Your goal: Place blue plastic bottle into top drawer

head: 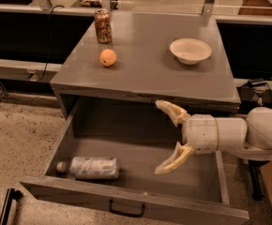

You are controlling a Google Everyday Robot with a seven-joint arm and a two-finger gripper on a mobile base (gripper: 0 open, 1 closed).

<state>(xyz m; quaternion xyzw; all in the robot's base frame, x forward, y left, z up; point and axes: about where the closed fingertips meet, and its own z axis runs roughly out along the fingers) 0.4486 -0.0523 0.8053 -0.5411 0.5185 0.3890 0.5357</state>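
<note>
The blue plastic bottle (91, 168), clear and ribbed with a white cap, lies on its side inside the open top drawer (140, 146), at the front left, cap pointing left. The drawer's front panel has a small dark handle (125, 211). My gripper (160, 137) is open and empty, hovering over the right half of the drawer, well to the right of the bottle and not touching it.
On the cabinet top (145, 69) stand a brown patterned can (102, 26) at the back left, an orange (108, 57) in front of it, and a white bowl (190, 50) at the right. My arm reaches in from the right.
</note>
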